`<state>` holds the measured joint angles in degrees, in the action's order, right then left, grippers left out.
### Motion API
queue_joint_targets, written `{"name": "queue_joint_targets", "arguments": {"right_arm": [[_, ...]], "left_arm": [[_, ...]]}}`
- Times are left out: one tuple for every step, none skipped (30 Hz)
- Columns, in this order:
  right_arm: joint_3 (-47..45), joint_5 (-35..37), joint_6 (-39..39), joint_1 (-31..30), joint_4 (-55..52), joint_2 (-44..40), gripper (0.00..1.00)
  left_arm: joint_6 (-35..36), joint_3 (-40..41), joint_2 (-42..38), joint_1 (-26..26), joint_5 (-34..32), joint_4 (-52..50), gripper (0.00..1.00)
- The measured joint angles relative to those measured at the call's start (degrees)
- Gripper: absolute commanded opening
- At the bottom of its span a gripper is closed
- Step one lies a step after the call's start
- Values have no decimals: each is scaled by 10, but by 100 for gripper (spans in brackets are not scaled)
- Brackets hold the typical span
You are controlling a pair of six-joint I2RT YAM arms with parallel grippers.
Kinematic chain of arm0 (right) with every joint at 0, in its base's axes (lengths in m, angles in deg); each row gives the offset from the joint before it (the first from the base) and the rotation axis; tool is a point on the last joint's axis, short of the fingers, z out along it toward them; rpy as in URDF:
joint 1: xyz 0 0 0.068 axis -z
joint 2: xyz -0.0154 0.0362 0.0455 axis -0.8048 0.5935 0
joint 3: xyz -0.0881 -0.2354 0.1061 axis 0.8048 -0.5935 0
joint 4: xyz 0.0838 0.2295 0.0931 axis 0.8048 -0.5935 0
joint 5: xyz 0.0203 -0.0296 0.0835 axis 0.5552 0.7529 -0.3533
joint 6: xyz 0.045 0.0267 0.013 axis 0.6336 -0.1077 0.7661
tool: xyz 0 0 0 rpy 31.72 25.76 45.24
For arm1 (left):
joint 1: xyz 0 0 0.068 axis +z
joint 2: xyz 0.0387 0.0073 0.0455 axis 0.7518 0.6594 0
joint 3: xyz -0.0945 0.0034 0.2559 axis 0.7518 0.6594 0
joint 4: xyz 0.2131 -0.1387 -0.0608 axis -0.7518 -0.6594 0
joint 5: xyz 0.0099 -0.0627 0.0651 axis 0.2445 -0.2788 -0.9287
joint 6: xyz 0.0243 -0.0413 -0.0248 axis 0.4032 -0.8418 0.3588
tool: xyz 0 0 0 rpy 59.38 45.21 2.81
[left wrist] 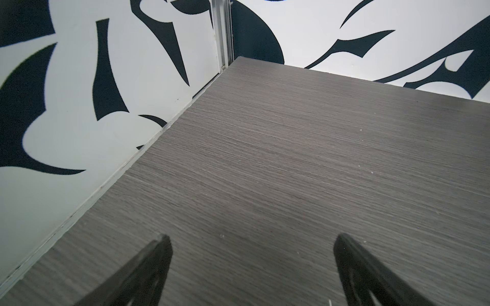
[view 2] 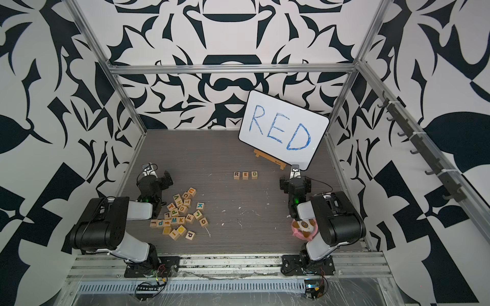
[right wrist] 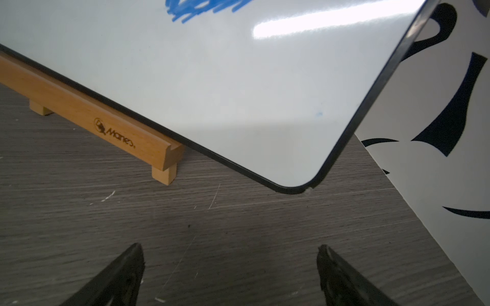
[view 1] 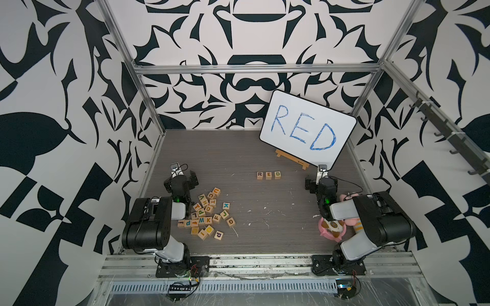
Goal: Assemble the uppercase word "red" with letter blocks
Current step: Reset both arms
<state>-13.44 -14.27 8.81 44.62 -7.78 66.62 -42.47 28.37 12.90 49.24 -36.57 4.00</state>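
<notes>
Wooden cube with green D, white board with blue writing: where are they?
Wooden cube with green D (view 1: 277, 174): a top view, lettered face.
White board with blue writing (view 1: 307, 129): a top view, face centre.

My stereo head hangs high above my two bases, looking steeply down towards the back wall. Both top views share the whole table (view 1: 238, 148), with the whiteboard (view 1: 307, 127) right of centre. My left wrist camera sits low over bare tabletop, facing the corner post (left wrist: 222, 31). My right wrist camera looks from close up at the whiteboard's lower corner and the wooden easel ledge (right wrist: 79, 106).
</notes>
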Motion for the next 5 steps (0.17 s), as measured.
{"name": "queue_joint_targets", "arguments": {"right_arm": [[0,0,0,0,0,0,100],[0,0,0,0,0,0,100],[0,-2,0,1,0,0,100],[0,-4,1,2,-1,0,100],[0,-5,1,4,-1,0,100]], "left_arm": [[0,0,0,0,0,0,99],[0,0,0,0,0,0,100],[0,0,0,0,0,0,100],[0,0,0,0,0,0,99],[0,0,0,0,0,0,100]]}}
